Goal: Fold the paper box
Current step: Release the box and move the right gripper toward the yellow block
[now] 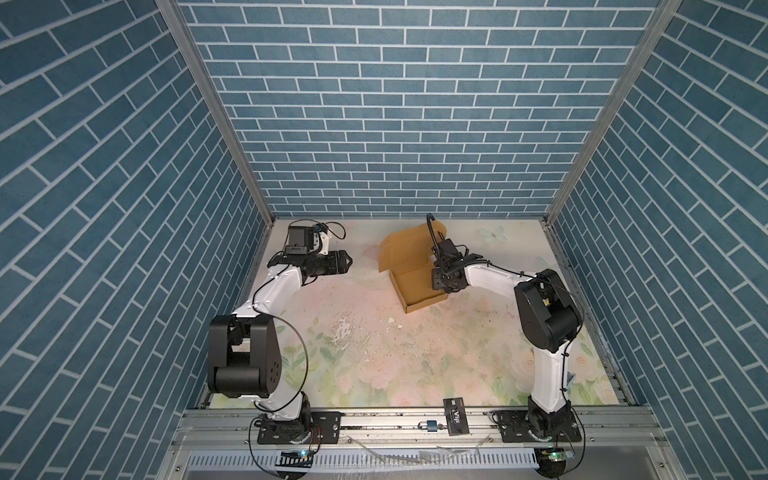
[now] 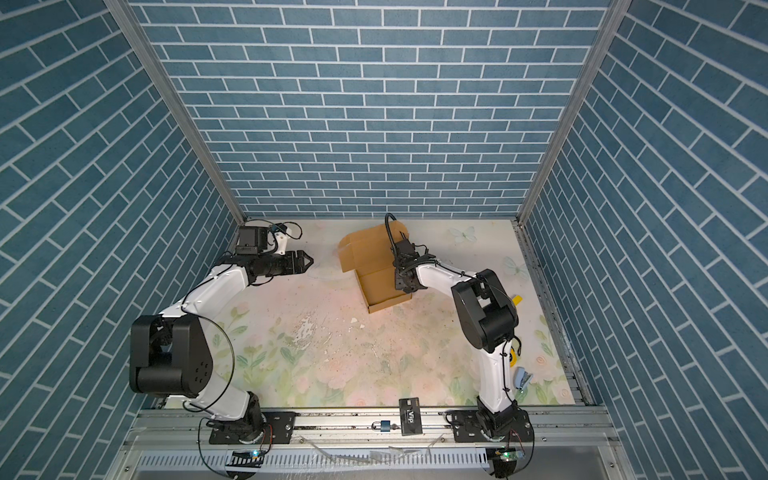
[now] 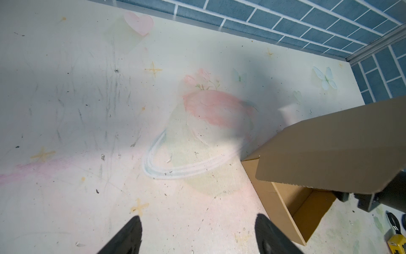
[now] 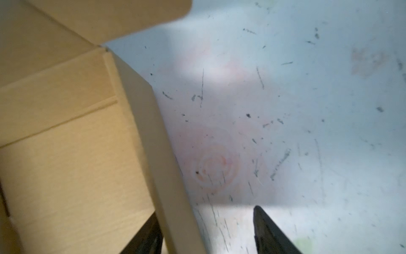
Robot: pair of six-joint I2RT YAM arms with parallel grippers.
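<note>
Left gripper (image 3: 197,217) at frame edge, two black fingers (image 3: 129,237) spread wide, nothing between them, hovering over bare table (image 3: 87,110). Table is pale with floral print, a pink heart (image 3: 138,23), a butterfly (image 3: 325,78), many dark scuffs. Paper box (image 3: 329,149) off to one side of the gripper, well apart from the fingers: open brown tray sitting on the table, big lid flap raised and tilted over it. Dark robot part (image 3: 384,195) just past the flap edge. Yellow object (image 3: 396,244) in corner, cropped, unclear. Blue brick wall (image 3: 285,19) behind the table.
</note>
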